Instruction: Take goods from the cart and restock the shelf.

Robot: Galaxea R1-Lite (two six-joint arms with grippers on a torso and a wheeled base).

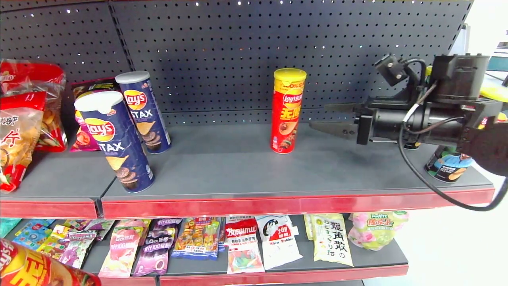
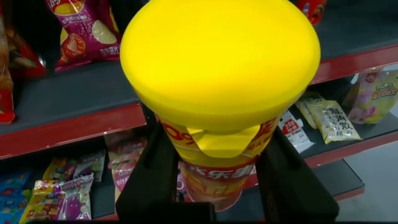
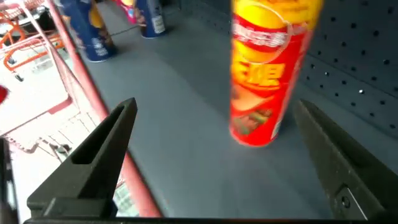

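Closest in, the left gripper (image 2: 214, 155) is clamped on a red can (image 2: 221, 62), a black finger pressed to each side just under the rim. The yellow lid faces the wrist camera and the long axis runs straight away from it. In the head view the same can (image 1: 35, 266) pokes in at the lower left corner, below and in front of the shelf (image 1: 238, 171), red label with yellow lettering on show.

Up on the shelf, the right gripper (image 1: 317, 116) hangs level over the grey board, fingers spread wide and holding nothing. Just beside its tips, not touching, stands a second red can (image 1: 287, 111): upright on its base, long axis vertical, yellow lid on top. Its label carries a round logo, large yellow characters and a food picture. The right wrist view looks along the board at that can (image 3: 267, 74), a little past the two open fingers (image 3: 127, 118). It also catches the orange wire cart (image 3: 18, 50) off beyond the shelf's red edge.

Further left, two blue cans (image 1: 119, 139) with pale lids stand one behind the other, chip pictures on their labels. Red snack bags (image 1: 24, 119) sit at the far left end, and a purple bag (image 1: 85, 135) is tucked behind the blue cans. A dark can (image 1: 446, 167) stands at the right end, half hidden by the right arm. On the tier below lies a row of flat packets (image 1: 238, 242). The pegboard (image 1: 254, 47) closes off the back.
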